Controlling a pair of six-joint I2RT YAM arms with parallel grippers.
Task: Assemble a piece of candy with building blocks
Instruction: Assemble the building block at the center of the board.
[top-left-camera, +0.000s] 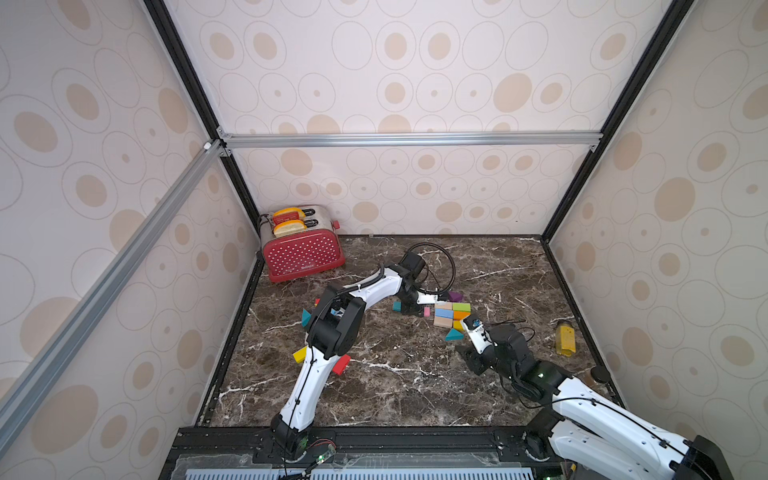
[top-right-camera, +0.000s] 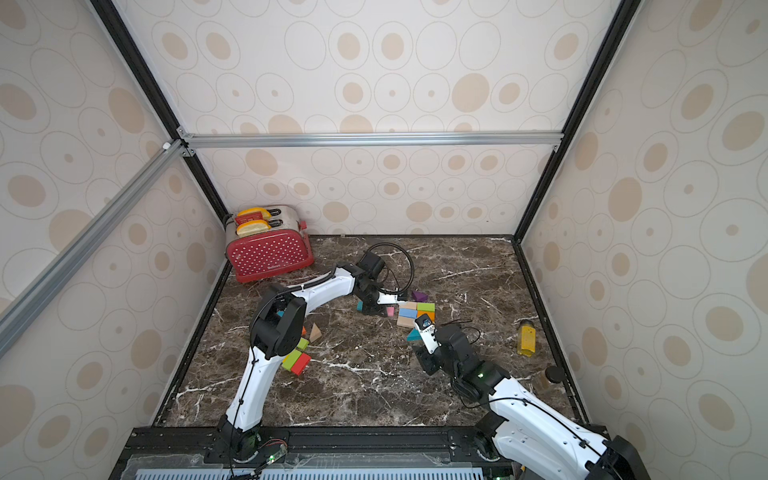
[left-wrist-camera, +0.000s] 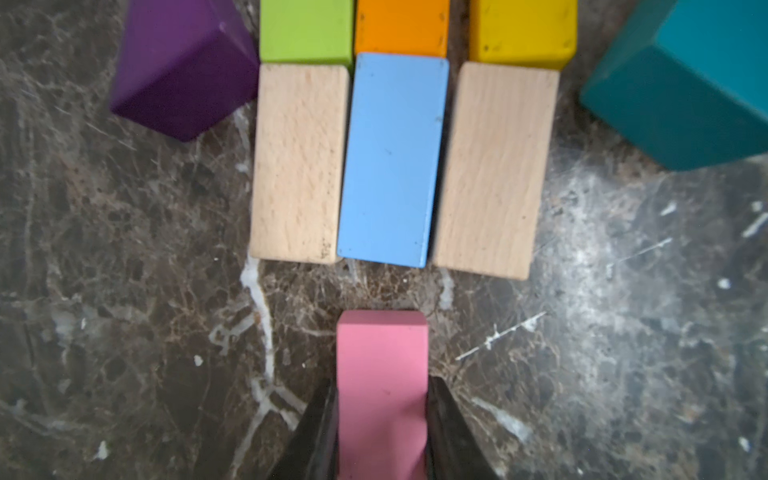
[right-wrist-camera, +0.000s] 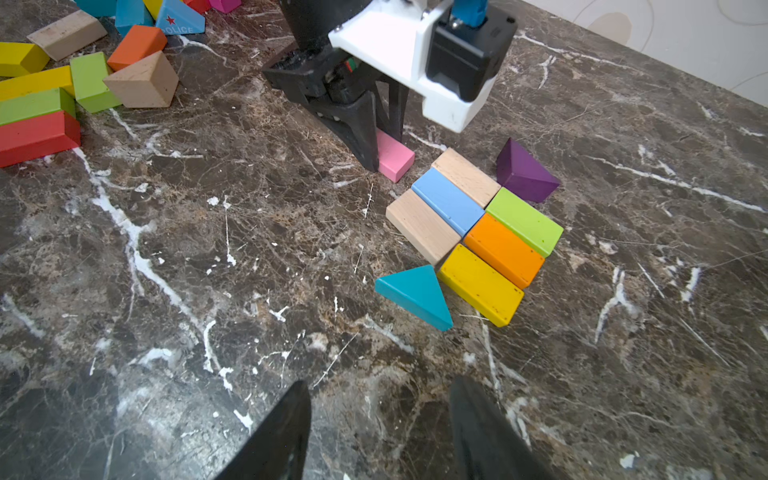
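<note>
Pink brick (left-wrist-camera: 381, 365) is lying flat on the marble table (top-left-camera: 395, 386), just right of centre in both top views. It is lining up end-on with the blue brick (left-wrist-camera: 392, 160), with a gap showing between them. Left gripper (left-wrist-camera: 380, 386) is pinching the pink brick by its long sides, jaws closed on it.

Blue brick is lying between two bare-wood bricks (left-wrist-camera: 299, 166), sides touching or nearly so. Green brick (left-wrist-camera: 306, 31), orange brick (left-wrist-camera: 402, 27) and yellow brick (left-wrist-camera: 523, 33) are butting against their far ends, making a six-brick slab. Purple wedge (left-wrist-camera: 183, 66) is sitting just beside the green and wood corner, and teal wedge (left-wrist-camera: 685, 91) just beside the yellow and wood side. Can't tell if either is touching.

Right gripper (right-wrist-camera: 379, 386) is hovering over bare table near the teal wedge, jaws apart, holding nothing. Spare blocks (top-right-camera: 297, 359) are lying left of centre under the left arm's elbow. Red toaster (top-left-camera: 303, 249) is sitting at the tabletop's upper left and mustard bottle (top-left-camera: 565, 340) at the far right, both out of play.

Progress guess: body is looking done and wrapper wedges are out on both sides. The pink piece is probably needing a slide up to the slab, then release. Well past halfway.
</note>
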